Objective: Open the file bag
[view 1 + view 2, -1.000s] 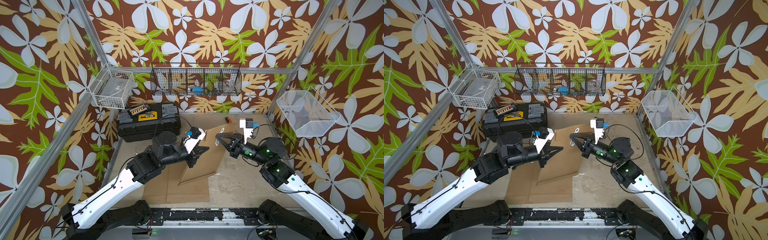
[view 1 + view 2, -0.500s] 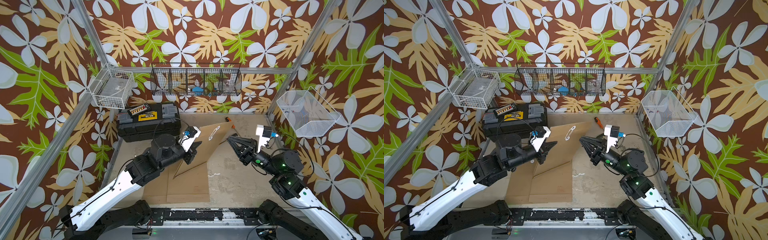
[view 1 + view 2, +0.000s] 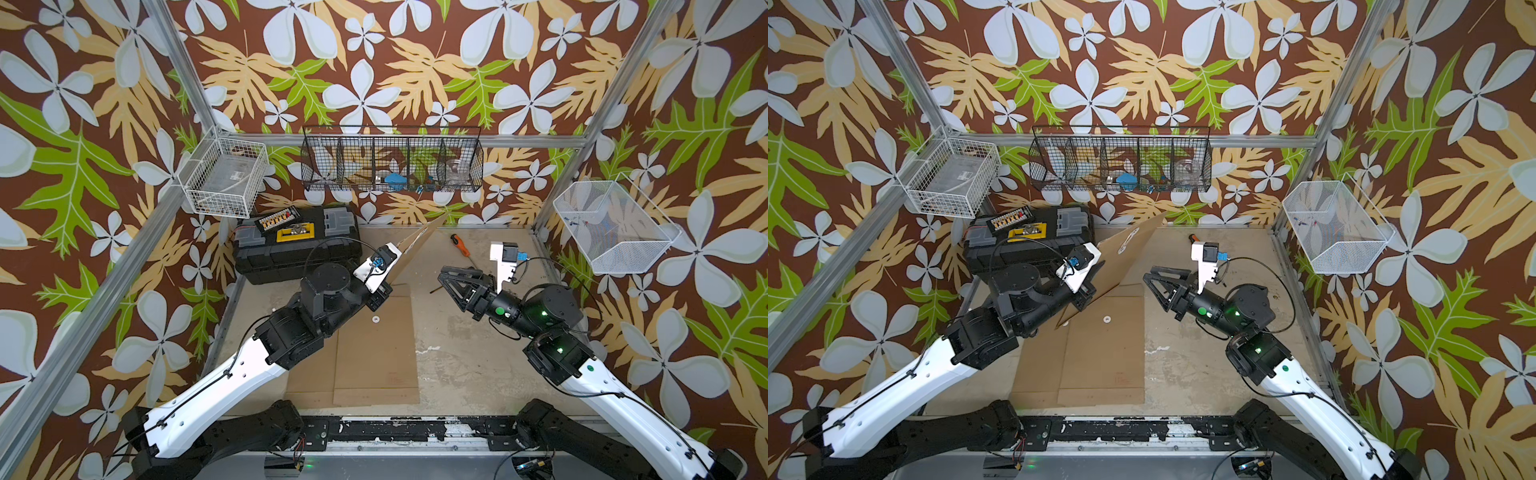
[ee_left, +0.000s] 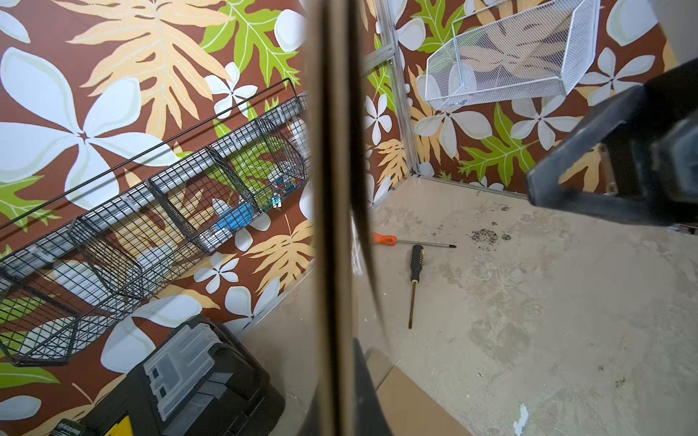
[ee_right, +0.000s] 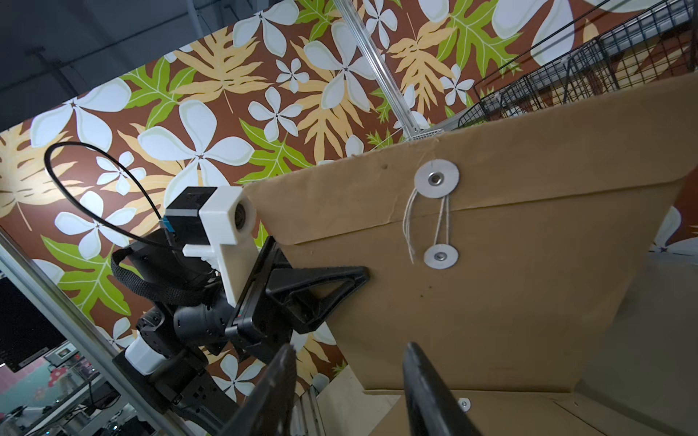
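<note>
A brown kraft-paper file bag (image 3: 1121, 257) stands on edge, steeply tilted, over the left-centre of the tabletop (image 3: 1204, 365). Its upper corner points toward the rear edge and its lower edge is close to the surface; whether they touch cannot be told. Its flap (image 5: 340, 204) lies folded down against the body. Two white round discs (image 5: 436, 178), one on the flap and one just below on the body, are joined by a thin pale string (image 5: 442, 222) with a loose end hanging. The left gripper (image 5: 360, 272) pinches one side edge.

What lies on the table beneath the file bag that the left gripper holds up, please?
Under the held file bag, a second file bag lies flat, white clasp disc showing, beside brown sheets. The left arm covers their far corner.
</note>
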You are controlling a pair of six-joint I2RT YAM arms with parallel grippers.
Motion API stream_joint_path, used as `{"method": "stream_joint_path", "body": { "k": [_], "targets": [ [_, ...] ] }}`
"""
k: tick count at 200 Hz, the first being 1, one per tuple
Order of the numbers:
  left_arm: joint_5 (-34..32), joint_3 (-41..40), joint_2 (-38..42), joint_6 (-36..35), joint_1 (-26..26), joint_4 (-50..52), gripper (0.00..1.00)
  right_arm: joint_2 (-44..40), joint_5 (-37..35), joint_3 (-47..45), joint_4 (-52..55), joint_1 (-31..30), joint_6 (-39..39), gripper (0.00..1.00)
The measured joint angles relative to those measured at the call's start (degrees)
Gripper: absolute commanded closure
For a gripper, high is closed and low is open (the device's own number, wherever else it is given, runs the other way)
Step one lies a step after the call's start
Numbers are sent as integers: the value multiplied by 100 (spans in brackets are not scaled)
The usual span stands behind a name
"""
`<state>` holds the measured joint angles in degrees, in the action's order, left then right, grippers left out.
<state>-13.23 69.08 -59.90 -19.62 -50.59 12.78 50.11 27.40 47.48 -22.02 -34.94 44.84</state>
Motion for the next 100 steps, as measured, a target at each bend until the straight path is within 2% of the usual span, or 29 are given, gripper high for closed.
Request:
{"method": "stream_joint_path", "body": {
  "k": [45,100],
  "targets": [
    [24,52,-46,-35,0,-15,100,549,131,186,-382,-2,439,47],
    [157,66,-74,-22,-2,-17,100,1178,269,466,-732,0,595,49]
  ]
}}
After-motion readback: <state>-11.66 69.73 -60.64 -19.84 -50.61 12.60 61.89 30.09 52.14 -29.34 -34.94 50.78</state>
